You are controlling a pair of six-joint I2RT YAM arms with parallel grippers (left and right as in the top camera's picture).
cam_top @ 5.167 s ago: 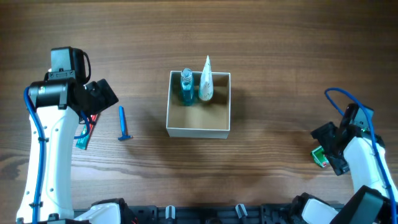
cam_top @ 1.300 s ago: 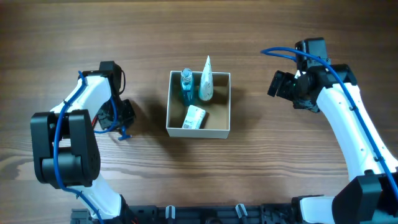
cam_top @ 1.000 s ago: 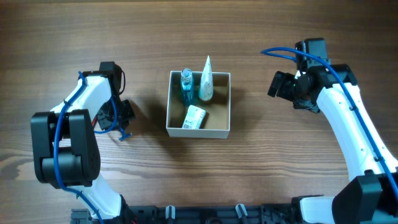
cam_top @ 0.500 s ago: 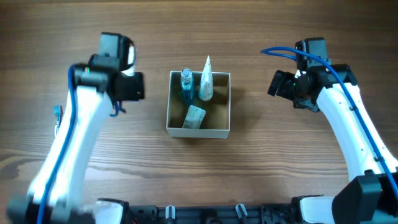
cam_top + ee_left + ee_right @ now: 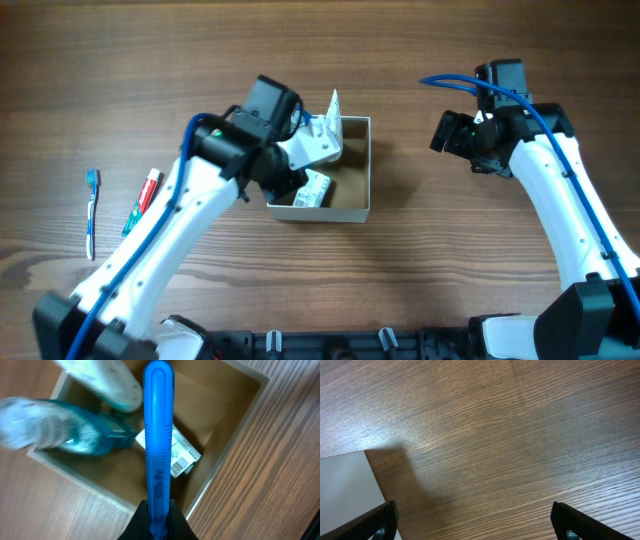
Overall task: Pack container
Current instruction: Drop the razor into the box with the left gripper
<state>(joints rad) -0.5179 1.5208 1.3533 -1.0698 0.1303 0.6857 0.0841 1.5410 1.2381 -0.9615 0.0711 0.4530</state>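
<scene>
The container (image 5: 369, 170) is a square white-walled box with a tan inside, at the table's middle. In the left wrist view its cardboard floor (image 5: 212, 407) holds a blue bottle (image 5: 75, 437), a white tube (image 5: 107, 382) and a small labelled box (image 5: 182, 454). My left gripper (image 5: 288, 178) hangs over the container's left side, shut on a blue razor (image 5: 158, 435) whose handle points out over the box. The left gripper (image 5: 157, 522) pinches the handle's lower end. To the right of the container my right gripper (image 5: 450, 135) stands open and holds nothing, above bare wood (image 5: 477, 525).
A blue toothbrush (image 5: 92, 210) and a red and green toothpaste tube (image 5: 143, 200) lie at the table's left. The white tube (image 5: 330, 125) leans over the container's back rim. A white container wall (image 5: 345, 490) shows at the right wrist view's lower left.
My left arm has lifted the blue razor from the table's left and swung right, over the container. The right arm has risen and shifted over the table.
</scene>
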